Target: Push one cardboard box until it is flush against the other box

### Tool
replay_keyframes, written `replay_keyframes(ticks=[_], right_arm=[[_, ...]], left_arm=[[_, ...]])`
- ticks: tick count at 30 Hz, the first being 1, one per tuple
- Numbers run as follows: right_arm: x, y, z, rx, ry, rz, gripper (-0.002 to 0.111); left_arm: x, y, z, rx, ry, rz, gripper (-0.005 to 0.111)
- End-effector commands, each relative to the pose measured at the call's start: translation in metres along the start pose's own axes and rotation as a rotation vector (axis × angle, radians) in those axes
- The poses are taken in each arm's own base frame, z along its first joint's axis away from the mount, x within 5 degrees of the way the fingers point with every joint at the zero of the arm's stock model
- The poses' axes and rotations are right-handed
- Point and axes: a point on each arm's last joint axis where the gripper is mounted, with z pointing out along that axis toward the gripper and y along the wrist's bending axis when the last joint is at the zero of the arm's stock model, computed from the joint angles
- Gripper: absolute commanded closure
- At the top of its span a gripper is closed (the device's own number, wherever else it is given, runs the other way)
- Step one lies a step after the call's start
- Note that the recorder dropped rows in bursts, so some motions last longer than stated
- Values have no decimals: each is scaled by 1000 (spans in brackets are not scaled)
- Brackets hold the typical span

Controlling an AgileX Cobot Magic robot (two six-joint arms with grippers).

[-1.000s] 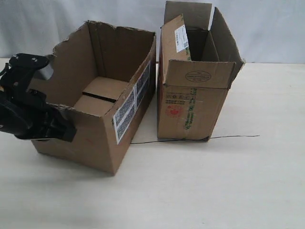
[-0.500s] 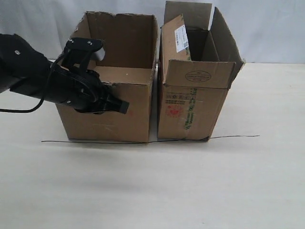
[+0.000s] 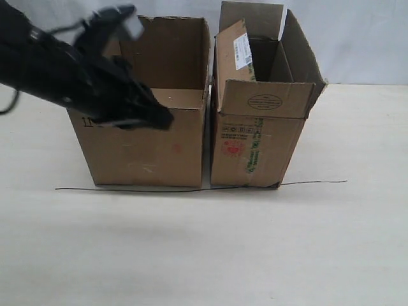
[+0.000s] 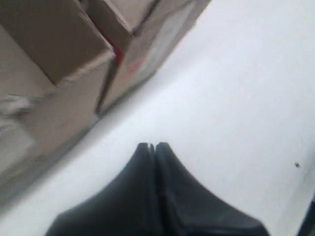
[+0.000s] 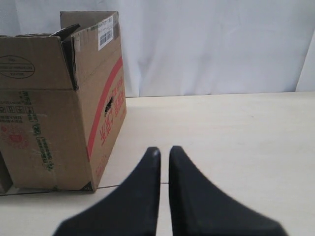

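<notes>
My left arm (image 3: 70,80) crosses the exterior view from 9 o'clock as a black blur. It hides the near rim and the upper left corner of the cardboard box (image 3: 153,153). Of a black marking on that face I can make out only a stroke or two below the arm. My left wrist view is smeared too, but it shows my left jaws clenched tip to tip with nothing between them, over bare surface (image 3: 210,248).

The cardboard box stands upright on the surface at 9 o'clock of the other box (image 3: 255,146), its open top ragged along the far rim. The face toward the camera is plain brown, with a faint reddish smudge and pale scuffs. Only a thin dark seam parts the two cartons, and I cannot tell whether their walls touch. Both front edges stand along a thin black line (image 3: 312,183) on the surface.

My right jaws are drawn together to a narrow slit and grip nothing. They point past the other box's red-striped side (image 5: 106,113).
</notes>
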Motion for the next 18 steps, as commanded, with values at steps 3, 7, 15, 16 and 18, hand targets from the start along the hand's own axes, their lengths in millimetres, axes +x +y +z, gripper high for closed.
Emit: replay_keyframes(ticks=[3,7,15,16,18], right_arm=[[1,0,0,-4,0,0,103],[1,0,0,-4,0,0,103],[1,0,0,-4,0,0,103],[1,0,0,-4,0,0,103],[1,0,0,-4,0,0,103]], left_arm=[[5,70,-103,-383,-162,-141,107],[41,153,-104,-316,-92,-391,107],[64,210,1,-30,-98,-579,107],[65,209,13,-30,-74,-574,107],[63,207,22,-42,-67,-546,107]])
